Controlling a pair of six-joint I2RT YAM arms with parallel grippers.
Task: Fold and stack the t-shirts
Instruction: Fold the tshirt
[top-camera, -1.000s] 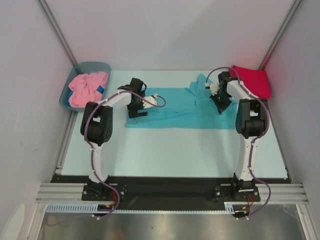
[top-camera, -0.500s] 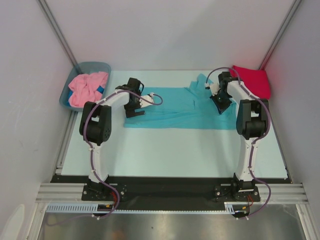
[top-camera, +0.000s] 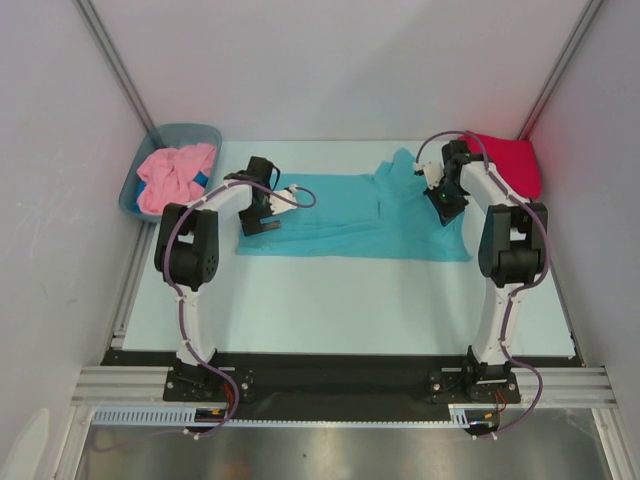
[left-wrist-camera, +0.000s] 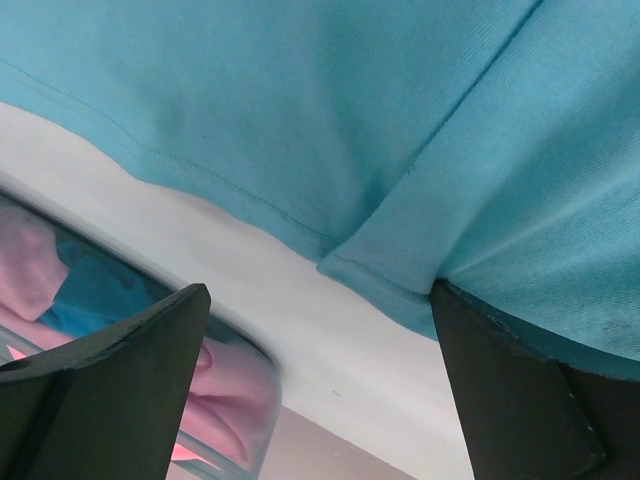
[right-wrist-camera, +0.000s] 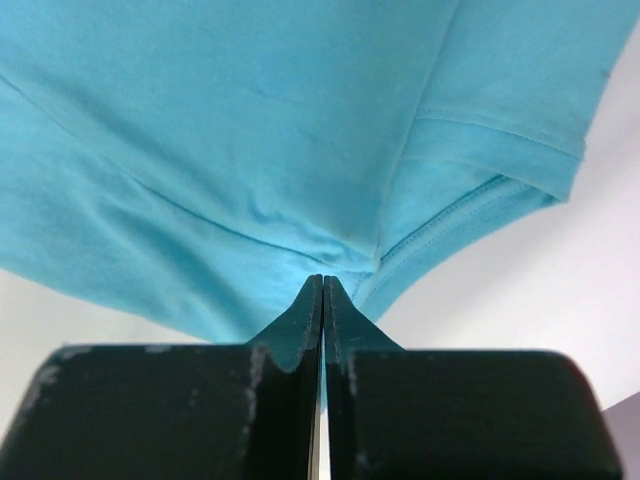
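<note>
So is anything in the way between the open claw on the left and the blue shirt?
No, nothing visible is. The left gripper hangs open right at the turquoise shirt, by its corner. The tub sits off to the side, not between them.

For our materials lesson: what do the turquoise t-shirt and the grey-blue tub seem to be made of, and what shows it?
The turquoise t-shirt: soft matte knit cloth, probably cotton jersey; fine ribbed texture, stitched hems, soft creases. The grey-blue tub: smooth, seemingly translucent plastic; thin rigid rim, pink cloth showing through its wall in the left wrist view.
</note>
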